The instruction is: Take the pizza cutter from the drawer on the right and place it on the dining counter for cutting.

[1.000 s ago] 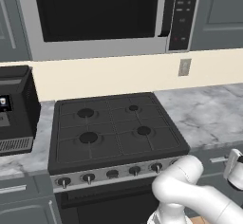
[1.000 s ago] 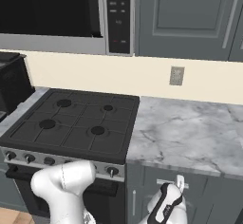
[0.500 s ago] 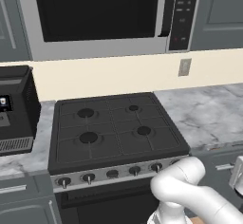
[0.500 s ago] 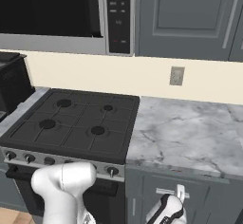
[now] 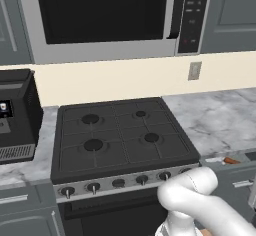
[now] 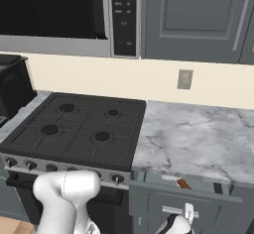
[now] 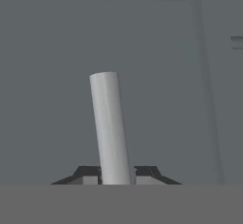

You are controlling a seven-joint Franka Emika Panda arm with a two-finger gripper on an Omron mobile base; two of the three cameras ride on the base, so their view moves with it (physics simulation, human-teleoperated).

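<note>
Grey cabinet front faces me: my claw (image 7: 116,174) is clenched on the silver bar handle (image 7: 110,126) of the drawer (image 6: 198,198), partly open. The pizza cutter (image 6: 182,183) lies inside it, above my claw.

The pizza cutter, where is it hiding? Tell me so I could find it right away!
Find the black stove, then the marble worktop on its right. Just under that worktop's front edge the grey drawer is pulled open a crack, and the pizza cutter lies in that gap. Its small reddish-brown handle is the only warm colour among all the grey.
</note>
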